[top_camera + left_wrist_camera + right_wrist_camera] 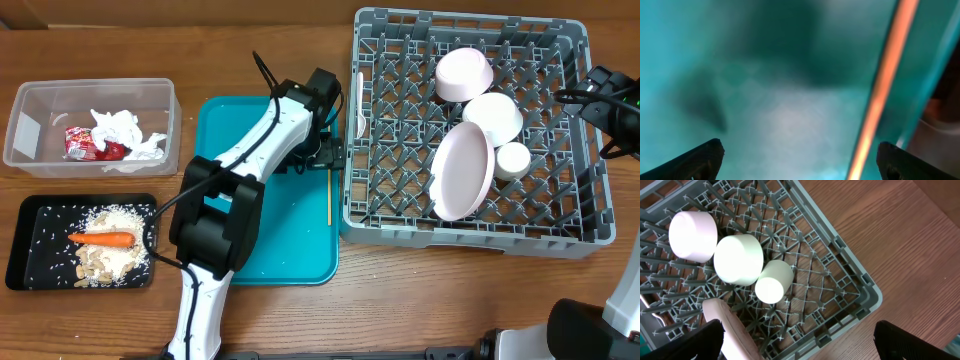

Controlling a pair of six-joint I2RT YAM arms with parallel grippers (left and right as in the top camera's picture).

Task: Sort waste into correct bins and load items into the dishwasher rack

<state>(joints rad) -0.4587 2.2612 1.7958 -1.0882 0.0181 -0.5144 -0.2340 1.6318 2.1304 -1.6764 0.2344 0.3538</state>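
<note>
A large grey dishwasher rack (400, 215) fills the right of the wooden surface (100, 40). It holds a plate (462, 172) propped on edge, a pink bowl (463, 73), a white bowl (492, 115) and a small cup (513, 160), all upturned, likely to drain. A white fork (360, 105) lies by its left wall.

Left of the rack is a teal tray (250, 250). Further left, a clear tub (30, 130) holds napkins (125, 130) and a red wrapper (85, 143). A black tray (30, 250) holds rice (115, 250) and a carrot (103, 238), so dry waste and food are apart.

One chopstick (885, 85) lies along the teal tray's right edge, seemingly the last item not racked. The left hand (800, 157) hovers low over it, fingers spread wide and holding nothing. The chopstick runs between them, nearer one finger. The right hand (797, 340), also wide open and empty, waits above the rack's right side.
</note>
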